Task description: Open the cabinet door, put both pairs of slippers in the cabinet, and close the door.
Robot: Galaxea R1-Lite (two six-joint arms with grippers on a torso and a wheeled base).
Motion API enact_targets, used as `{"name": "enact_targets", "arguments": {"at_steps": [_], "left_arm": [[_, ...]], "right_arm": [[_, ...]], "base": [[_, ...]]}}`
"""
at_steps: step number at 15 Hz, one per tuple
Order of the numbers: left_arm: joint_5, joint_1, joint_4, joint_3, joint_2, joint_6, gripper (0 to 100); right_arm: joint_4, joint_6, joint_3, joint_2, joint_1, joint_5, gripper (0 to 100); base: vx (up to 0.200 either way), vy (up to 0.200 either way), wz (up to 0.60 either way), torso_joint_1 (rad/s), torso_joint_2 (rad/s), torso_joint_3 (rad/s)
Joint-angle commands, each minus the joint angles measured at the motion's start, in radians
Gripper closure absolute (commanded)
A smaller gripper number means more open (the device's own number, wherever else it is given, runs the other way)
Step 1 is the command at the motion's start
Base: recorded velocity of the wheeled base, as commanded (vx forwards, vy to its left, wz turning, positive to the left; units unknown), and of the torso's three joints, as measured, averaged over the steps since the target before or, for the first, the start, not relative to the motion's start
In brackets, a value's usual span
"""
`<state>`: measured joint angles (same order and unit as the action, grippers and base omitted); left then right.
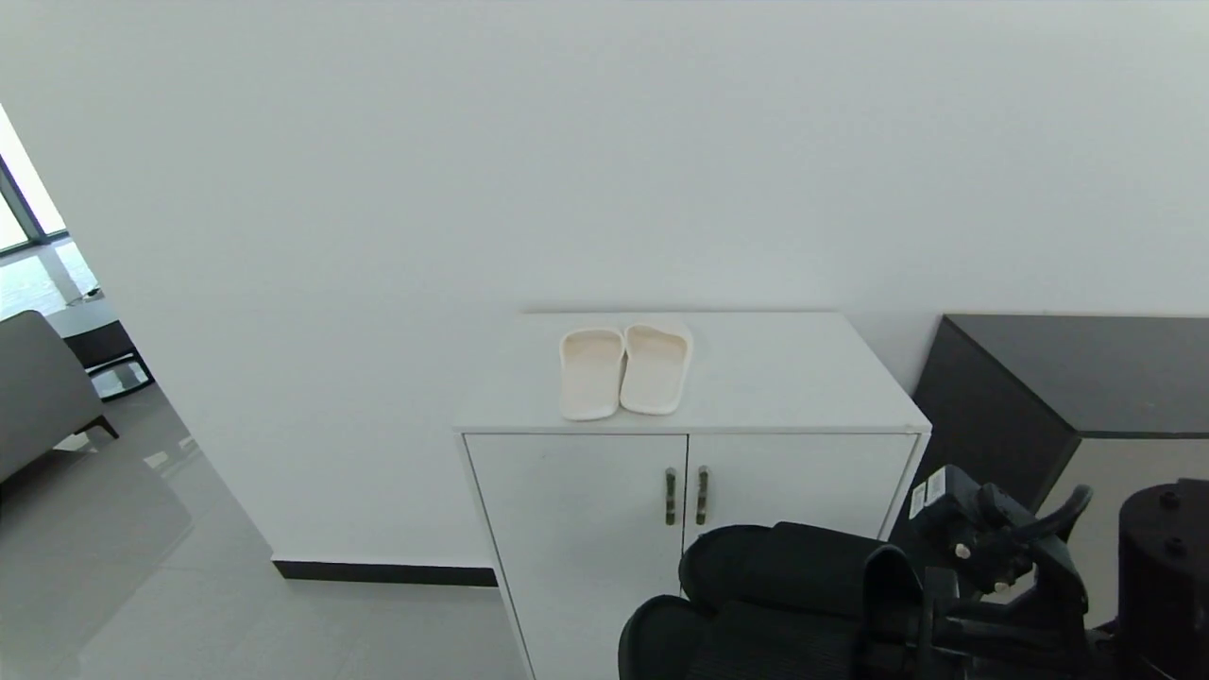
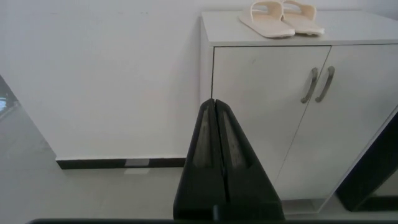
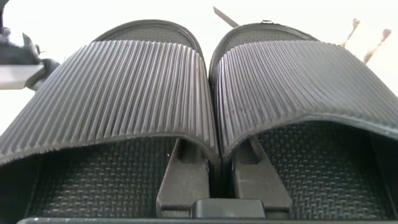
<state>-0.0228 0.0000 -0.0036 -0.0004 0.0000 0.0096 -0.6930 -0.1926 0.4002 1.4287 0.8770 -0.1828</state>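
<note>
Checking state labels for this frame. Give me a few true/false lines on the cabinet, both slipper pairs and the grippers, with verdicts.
1. Both doors of the cabinet are shut. True.
2. The cream slippers lie on the floor in front of the cabinet. False: they sit side by side on the cabinet's top.
3. The right gripper holds the black slippers. True.
4. The left gripper is open wide around a door handle. False: its fingers are closed together on nothing, away from the handles.
</note>
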Motion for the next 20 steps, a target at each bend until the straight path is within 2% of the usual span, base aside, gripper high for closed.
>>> {"name": "enact_targets", "arguments": {"at_steps": [1, 4, 10, 12, 20], "left_arm": [[0.0, 0.0, 0.001, 0.0, 0.002, 0.0, 100], [0.0, 0.0, 0.001, 0.0, 0.002, 0.0, 100], [0.0, 0.0, 0.001, 0.0, 0.002, 0.0, 100], [0.0, 0.0, 0.001, 0.0, 0.002, 0.0, 100], [0.001, 0.0, 0.001, 0.0, 0.0, -0.002, 100]], "right_arm": [[-0.002, -0.001, 0.012, 0.018, 0.0, -0.001, 100], [0.0, -0.002, 0.009, 0.036, -0.001, -0.046, 100], [-0.023, -0.001, -0.003, 0.036, -0.001, -0.046, 100], [-0.03, -0.001, -0.004, 0.03, -0.001, -0.046, 100], [-0.065, 0.002, -0.031, 0.036, -0.001, -0.047, 100]], "base": [[0.0, -0.2, 0.0, 0.007, 0.01, 0.007], [0.0, -0.2, 0.0, 0.009, 0.0, 0.004], [0.2, -0.2, 0.0, -0.001, 0.0, 0.004], [0.2, 0.0, 0.0, 0.01, 0.01, -0.002], [0.0, 0.0, 0.0, -0.042, 0.09, 0.045]]}}
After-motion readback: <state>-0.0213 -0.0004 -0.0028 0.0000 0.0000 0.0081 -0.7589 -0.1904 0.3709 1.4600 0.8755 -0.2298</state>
